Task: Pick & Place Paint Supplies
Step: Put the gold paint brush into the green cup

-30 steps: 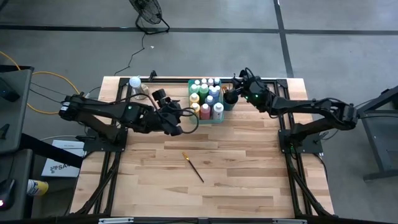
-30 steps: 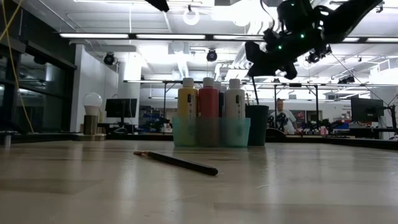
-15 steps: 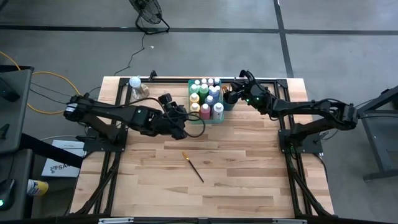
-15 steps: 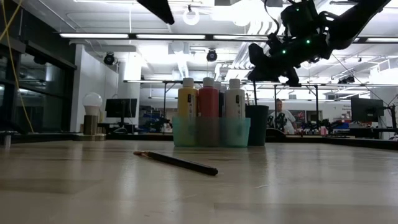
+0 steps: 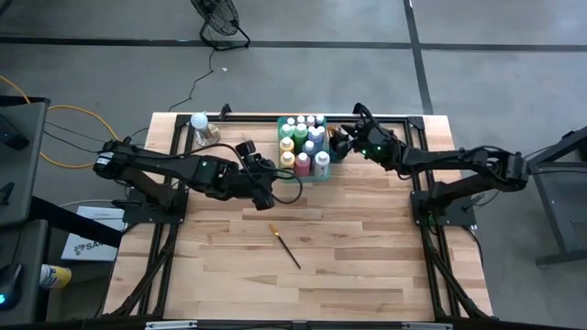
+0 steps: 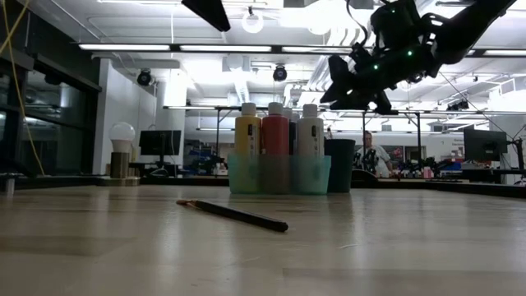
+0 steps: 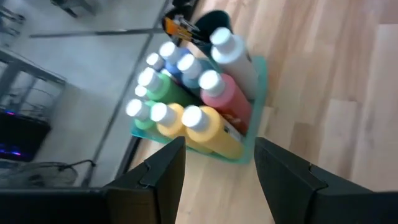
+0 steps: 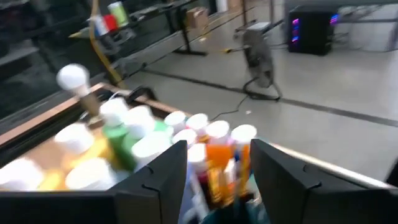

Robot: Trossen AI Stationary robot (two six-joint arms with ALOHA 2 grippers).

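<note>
Right gripper (image 5: 342, 139) over dark cup (image 6: 339, 164) beside teal caddy (image 5: 303, 176), fingers parted, holding nothing I see; brushes (image 8: 219, 171) sit in cup. I judge drop done. Left gripper (image 5: 268, 186) open near bottles (image 7: 186, 93). Next: fetch loose paintbrush (image 5: 284, 247) mid-table, low pinch needed.

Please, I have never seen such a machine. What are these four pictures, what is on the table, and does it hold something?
It is a robot with two dark arms at a wooden table. One picture looks down from above, one looks level across the table, two come from cameras on the wrists. A teal rack holds white-capped paint bottles; a dark cup stands beside it; one paintbrush lies loose. The left tool and the right tool, both open, hold nothing.
</note>
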